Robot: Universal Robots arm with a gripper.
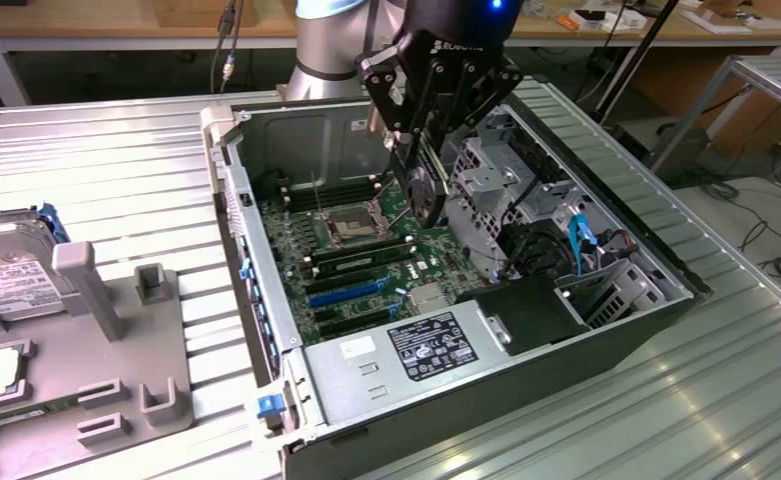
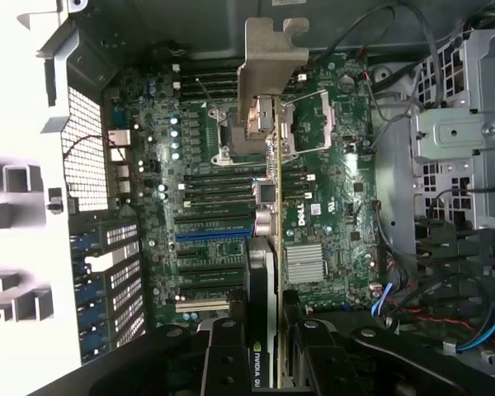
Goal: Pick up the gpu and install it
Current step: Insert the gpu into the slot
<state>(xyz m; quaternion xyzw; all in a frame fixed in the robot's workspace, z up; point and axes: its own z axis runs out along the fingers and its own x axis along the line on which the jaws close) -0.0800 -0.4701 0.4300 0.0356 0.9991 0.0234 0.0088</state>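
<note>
Two fingers (image 2: 223,363) of the gripper (image 1: 424,145) pinch the gpu (image 1: 426,195) across its flat faces. It hangs edge-on (bracket (image 2: 268,66) farthest out) above the motherboard (image 1: 430,255), mid-case (image 1: 247,250), probably to clear surrounding components.

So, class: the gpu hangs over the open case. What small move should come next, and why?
Probably carry the gpu sideways toward the blue slot, without lowering yet. The fingers hold it above the board near the processor socket, apart from the slots, so it seems not yet lined up.
</note>
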